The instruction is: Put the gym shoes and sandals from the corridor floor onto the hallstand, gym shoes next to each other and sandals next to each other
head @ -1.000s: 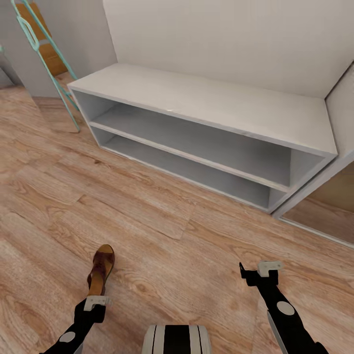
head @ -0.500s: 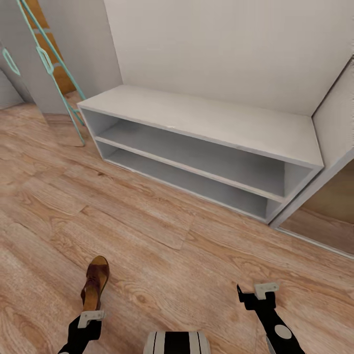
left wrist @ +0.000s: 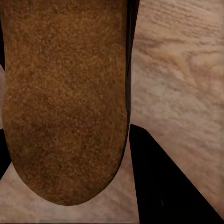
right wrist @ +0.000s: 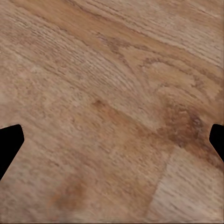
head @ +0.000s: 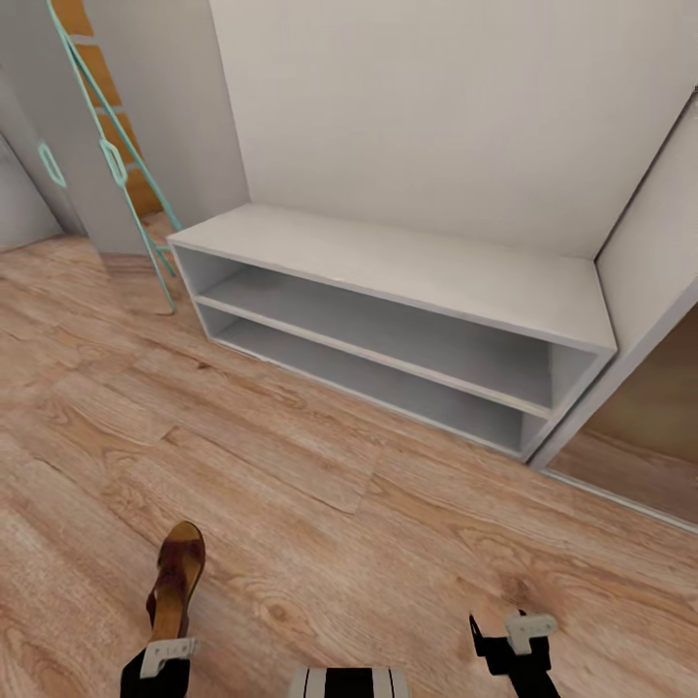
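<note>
Sandal in the left gripper, rack far ahead.
At 7 o'clock the left gripper (head: 160, 656) is clamped on a sandal (head: 175, 580); at 5 o'clock the right gripper (head: 511, 642) hangs jaws apart over the floor (head: 320, 543); the rack (head: 407, 271) stands at 12 o'clock.

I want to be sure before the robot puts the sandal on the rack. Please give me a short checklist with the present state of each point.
1. Sandal held at the left tool: ok, its tan sole shows close in the left wrist view, though the fingers' contact is not plainly seen.
2. Rack in sight ahead: ok.
3. Rack top and both shelf rows free of shoes: ok.
4. Right tool open, holding nothing: ok, wood floor between its tips.
5. Other shoes located: cannot tell.
</note>
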### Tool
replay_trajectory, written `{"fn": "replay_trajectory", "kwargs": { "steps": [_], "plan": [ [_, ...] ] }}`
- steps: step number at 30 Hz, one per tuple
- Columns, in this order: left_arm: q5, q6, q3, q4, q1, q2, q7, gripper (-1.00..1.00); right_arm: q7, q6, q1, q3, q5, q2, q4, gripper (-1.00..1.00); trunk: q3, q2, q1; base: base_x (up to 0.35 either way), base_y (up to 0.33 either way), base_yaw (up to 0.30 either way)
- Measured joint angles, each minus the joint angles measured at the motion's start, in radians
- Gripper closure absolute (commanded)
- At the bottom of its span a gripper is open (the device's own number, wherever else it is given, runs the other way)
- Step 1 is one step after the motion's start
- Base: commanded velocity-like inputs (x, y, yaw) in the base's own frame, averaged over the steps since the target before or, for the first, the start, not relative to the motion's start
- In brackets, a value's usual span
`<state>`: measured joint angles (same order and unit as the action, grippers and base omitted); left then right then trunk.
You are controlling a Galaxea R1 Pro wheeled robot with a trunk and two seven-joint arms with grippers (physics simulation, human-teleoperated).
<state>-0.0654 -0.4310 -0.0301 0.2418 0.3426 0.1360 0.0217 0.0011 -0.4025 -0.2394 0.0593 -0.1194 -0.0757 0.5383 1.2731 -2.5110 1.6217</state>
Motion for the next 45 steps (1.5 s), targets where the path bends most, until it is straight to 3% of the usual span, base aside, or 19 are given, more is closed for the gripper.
{"fn": "replay_trajectory", "kwargs": {
  "steps": [4, 13, 34, 45],
  "plan": [
    [0.000, -0.001, -0.005, 0.001, -0.012, 0.000, 0.000, 1.00, -0.003, -0.042, 0.000, 0.002, 0.002, -0.004, -0.056, -1.00, -0.022, 0.001, -0.002, 0.000, 0.000, 0.000],
    [0.002, -0.001, -0.005, 0.000, -0.016, -0.005, 0.001, 1.00, -0.005, -0.057, 0.000, 0.002, 0.002, -0.006, -0.133, -1.00, -0.071, 0.003, -0.006, 0.000, 0.000, 0.000],
    [0.002, -0.001, -0.005, -0.002, -0.022, -0.008, 0.002, 1.00, -0.007, -0.056, 0.000, 0.003, 0.004, 0.003, -0.149, -1.00, -0.168, 0.008, -0.015, 0.000, 0.000, 0.001],
    [0.001, -0.001, -0.005, -0.001, -0.024, -0.009, 0.002, 1.00, -0.007, -0.056, -0.001, 0.002, 0.004, 0.004, -0.150, -1.00, -0.221, 0.011, -0.020, 0.000, 0.000, 0.118]
  ]
}}
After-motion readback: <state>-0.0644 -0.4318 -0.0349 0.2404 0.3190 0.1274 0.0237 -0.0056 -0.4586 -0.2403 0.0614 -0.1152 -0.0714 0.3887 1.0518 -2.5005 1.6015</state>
